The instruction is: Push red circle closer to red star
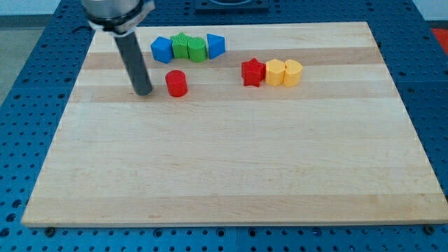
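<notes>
The red circle (pixel 176 83) is a short red cylinder on the wooden board, left of centre near the view's top. The red star (pixel 253 72) lies to its right, with a clear gap between them. My tip (pixel 143 92) rests on the board just left of the red circle, a small gap apart, not touching it. The dark rod rises from it up toward the view's top left.
A row of blocks sits above the red circle: a blue block (pixel 162 50), a green block (pixel 180 46), a second green block (pixel 197 49) and a blue block (pixel 215 45). Two yellow blocks (pixel 276 73) (pixel 292 72) touch the red star's right side.
</notes>
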{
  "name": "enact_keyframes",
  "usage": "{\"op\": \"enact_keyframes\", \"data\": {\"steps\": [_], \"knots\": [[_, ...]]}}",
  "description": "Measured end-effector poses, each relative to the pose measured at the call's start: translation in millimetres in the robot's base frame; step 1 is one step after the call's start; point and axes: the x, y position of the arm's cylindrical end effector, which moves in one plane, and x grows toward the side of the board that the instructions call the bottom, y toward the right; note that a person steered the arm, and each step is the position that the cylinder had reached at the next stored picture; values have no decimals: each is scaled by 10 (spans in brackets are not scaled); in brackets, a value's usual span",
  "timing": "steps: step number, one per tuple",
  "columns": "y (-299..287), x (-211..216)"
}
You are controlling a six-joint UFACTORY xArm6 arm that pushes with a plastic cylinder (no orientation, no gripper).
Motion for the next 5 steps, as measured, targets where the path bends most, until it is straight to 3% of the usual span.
{"op": "enact_keyframes", "data": {"steps": [2, 4, 5], "knots": [[723, -306], [20, -184], [36, 3]]}}
